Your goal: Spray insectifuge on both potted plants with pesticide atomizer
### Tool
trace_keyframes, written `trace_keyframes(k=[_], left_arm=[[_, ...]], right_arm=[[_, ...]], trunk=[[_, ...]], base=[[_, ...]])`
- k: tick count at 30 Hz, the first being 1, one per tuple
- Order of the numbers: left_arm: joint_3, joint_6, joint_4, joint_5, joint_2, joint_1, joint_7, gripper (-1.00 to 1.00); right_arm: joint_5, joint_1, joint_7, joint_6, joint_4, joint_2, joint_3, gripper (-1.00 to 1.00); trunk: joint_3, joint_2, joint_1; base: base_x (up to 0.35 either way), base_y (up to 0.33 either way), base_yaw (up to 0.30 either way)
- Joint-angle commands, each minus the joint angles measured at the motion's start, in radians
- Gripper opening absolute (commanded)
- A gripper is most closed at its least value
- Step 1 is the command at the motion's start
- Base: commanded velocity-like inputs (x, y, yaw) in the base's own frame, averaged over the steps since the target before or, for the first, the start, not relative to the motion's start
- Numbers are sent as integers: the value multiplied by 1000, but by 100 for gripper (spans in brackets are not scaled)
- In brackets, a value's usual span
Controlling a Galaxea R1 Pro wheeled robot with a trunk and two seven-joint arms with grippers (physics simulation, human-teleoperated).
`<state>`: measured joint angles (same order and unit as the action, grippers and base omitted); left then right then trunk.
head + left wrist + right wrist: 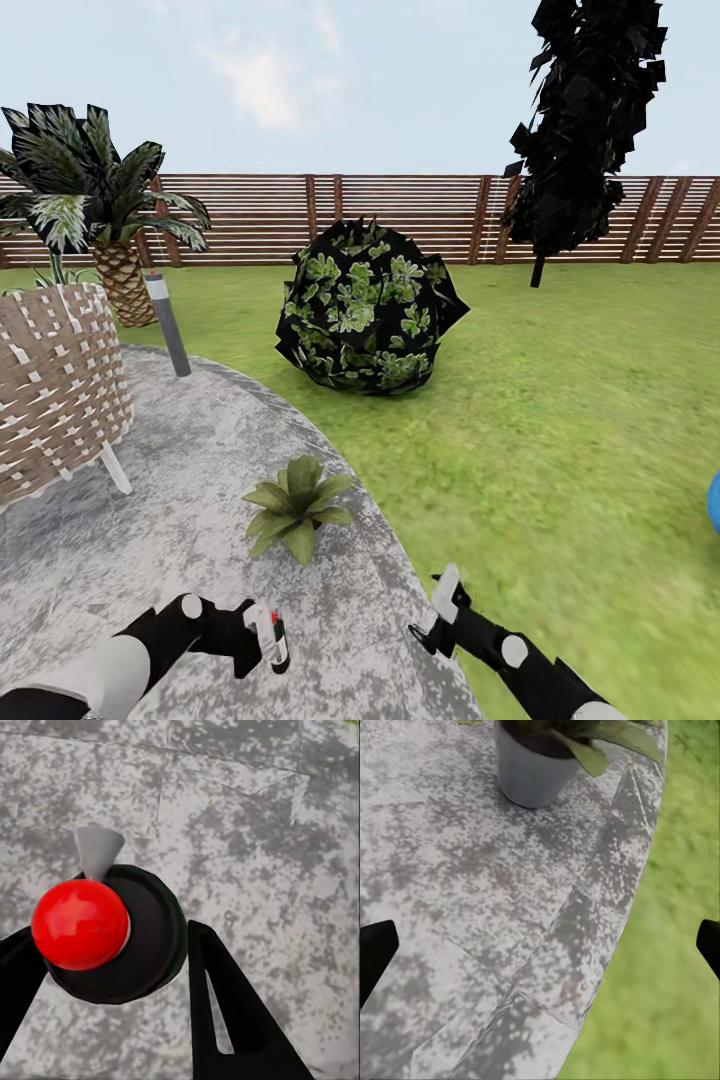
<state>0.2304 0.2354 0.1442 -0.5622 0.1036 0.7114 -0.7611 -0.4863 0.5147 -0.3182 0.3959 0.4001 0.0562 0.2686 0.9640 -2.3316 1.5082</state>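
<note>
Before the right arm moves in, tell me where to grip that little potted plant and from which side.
Grip the potted plant by its round grey pot, low on the wall, coming in level from the side. The spiky leaves spread over the rim, so a top approach would likely crush them. The open right gripper already faces it across the patio.

A wicker chair [55, 385], grey bollard light [166, 322], palm [95, 215] and dark bush [366, 308].

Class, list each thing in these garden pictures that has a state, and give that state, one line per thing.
Atomizer: held in the left gripper, above the patio.
Left gripper: shut on the atomizer.
Right gripper: open, empty, over the patio edge.
Potted plant: upright on the patio, near its edge.
Bollard light: standing, leaning slightly.
Wicker chair: upright on the patio.
</note>
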Motion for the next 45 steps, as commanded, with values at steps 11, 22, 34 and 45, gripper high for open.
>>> trace_keyframes(k=[11,22,34,45], left_arm=[[12,5,2,-44,0,4,-60,-100],[53,2,44,-44,-15,2,-48,-100],[141,36,72,-39,-46,2,-93,-100],[150,76,123,-35,-70,3,-154,-100]], right_arm=[[-13,7,-283,-1,119,-29,-2,100],[-15,7,-350,-2,123,-125,0,-100],[-17,13,-363,-1,122,-161,0,-100],[-17,13,-363,0,120,-150,-2,-100]], trunk=[[1,0,0],[1,0,0],[1,0,0],[1,0,0]], base=[[0,0,0],[0,0,0],[0,0,0],[0,0,0]])
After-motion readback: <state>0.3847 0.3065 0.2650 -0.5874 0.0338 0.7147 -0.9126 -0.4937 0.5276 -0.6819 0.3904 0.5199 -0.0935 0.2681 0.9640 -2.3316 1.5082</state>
